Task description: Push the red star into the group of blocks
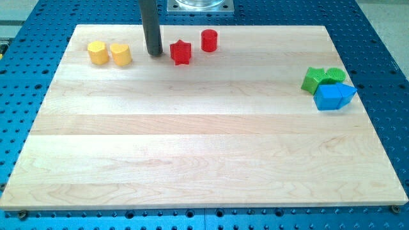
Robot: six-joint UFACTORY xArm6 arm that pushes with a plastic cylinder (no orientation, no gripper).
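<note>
My tip (154, 53) rests on the board near the top of the frame, left of centre. It is the plain end of a smooth, dark, straight rod, with no jaws to open or close, and it holds nothing. It stands just to the left of the red star (181, 52), with a thin strip of wood showing between them (I cannot tell for certain whether they touch).

The star is a chunky, matte, plastic-looking piece with blunt points. Just up and right of it stands a red cylinder (209, 40). To the left of my tip sit two yellow blocks (109, 53), close together, one six-sided, the other heart-shaped.

At the right edge of the frame, two green blocks (321, 78) and two blue blocks (334, 96) huddle together. The wooden board (204, 153) is pale, with a lengthwise grain.
</note>
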